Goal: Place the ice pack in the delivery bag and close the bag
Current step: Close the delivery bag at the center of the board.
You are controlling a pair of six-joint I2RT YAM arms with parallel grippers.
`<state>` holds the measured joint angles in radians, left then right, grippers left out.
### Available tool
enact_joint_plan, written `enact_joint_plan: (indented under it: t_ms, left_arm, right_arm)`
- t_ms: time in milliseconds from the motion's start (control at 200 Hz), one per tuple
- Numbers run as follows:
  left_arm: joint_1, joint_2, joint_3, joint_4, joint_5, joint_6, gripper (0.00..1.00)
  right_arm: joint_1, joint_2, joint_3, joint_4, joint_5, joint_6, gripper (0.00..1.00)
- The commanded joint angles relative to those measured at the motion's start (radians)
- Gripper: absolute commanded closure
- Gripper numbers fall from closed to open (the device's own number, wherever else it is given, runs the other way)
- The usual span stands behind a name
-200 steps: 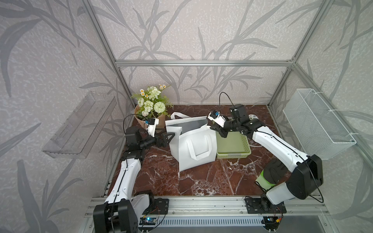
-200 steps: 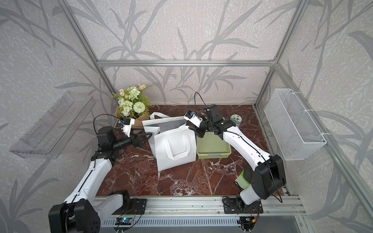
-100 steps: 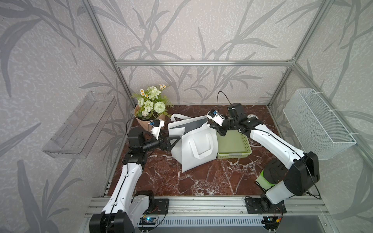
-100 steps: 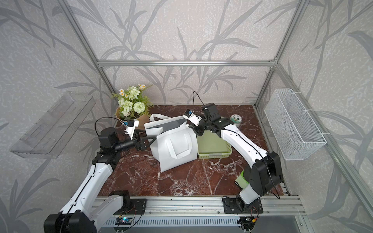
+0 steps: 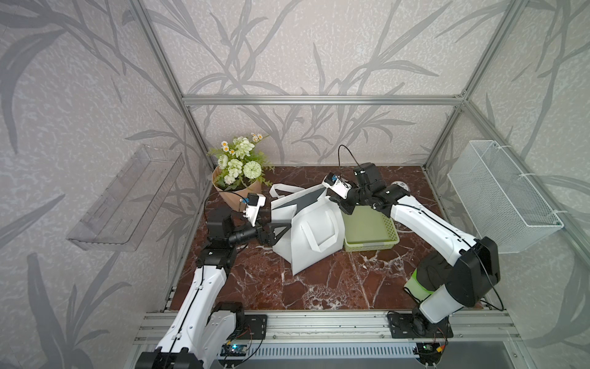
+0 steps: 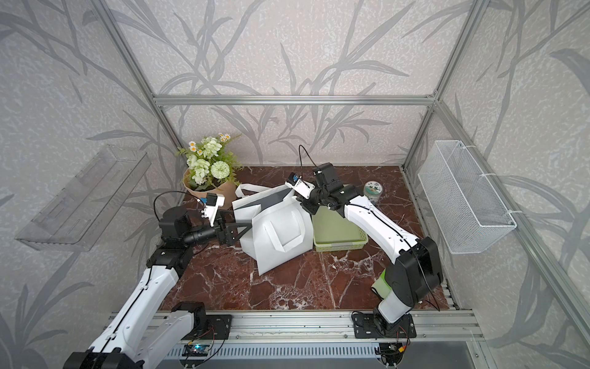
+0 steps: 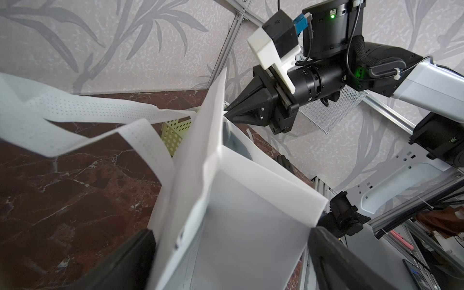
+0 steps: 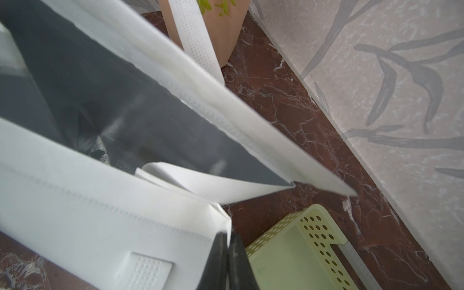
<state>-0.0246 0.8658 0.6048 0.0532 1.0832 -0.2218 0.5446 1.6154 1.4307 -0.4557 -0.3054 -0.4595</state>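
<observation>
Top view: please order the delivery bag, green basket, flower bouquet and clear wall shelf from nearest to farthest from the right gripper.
1. delivery bag: its rim is pinched by the right gripper.
2. green basket: right beside the gripper, on the table.
3. flower bouquet: back left corner, past the bag.
4. clear wall shelf: on the left wall, farthest.

Paper-wrapped bouquet [image 5: 238, 166] in back corner, green perforated basket [image 5: 368, 231] and round tin [image 6: 373, 190] on marble tabletop [image 5: 319, 281].

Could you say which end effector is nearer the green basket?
Right end effector, pinching the delivery bag beside the green basket; left end effector is beyond the bag.
</observation>
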Motion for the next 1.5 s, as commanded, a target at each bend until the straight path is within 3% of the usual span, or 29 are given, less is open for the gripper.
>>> enact_joint_plan:
  t_ms: [0, 485, 830, 935, 1130, 1335, 1495]
  left_arm:
    - [-0.004, -0.03, -0.021, -0.033, 0.006, -0.001, 0.0]
    - [-0.078, 0.018, 0.005, -0.03, -0.045, 0.021, 0.0]
    - [-0.179, 0.045, 0.06, -0.089, -0.23, 0.119, 0.0]
    - [-0.213, 0.081, 0.091, -0.103, -0.275, 0.152, 0.07]
    - [-0.24, 0.141, 0.129, -0.111, -0.336, 0.159, 0.36]
    - [-0.239, 0.137, 0.125, -0.136, -0.383, 0.174, 0.58]
    - [-0.239, 0.104, 0.103, -0.16, -0.422, 0.184, 0.75]
  right_arm:
    - [0.008, 0.024, 0.033, -0.028, 0.051, 0.015, 0.94]
    - [0.035, 0.047, 0.06, -0.04, 0.072, 0.019, 0.94]
    - [0.048, 0.051, 0.073, -0.037, 0.084, 0.028, 0.94]
    - [0.049, 0.051, 0.079, -0.033, 0.083, 0.034, 0.94]
    - [0.049, 0.041, 0.075, -0.015, 0.087, 0.044, 0.9]
    - [0.019, -0.035, -0.001, 0.045, 0.033, 0.002, 0.65]
    - [-0.109, -0.129, -0.112, 0.121, -0.268, -0.006, 0.37]
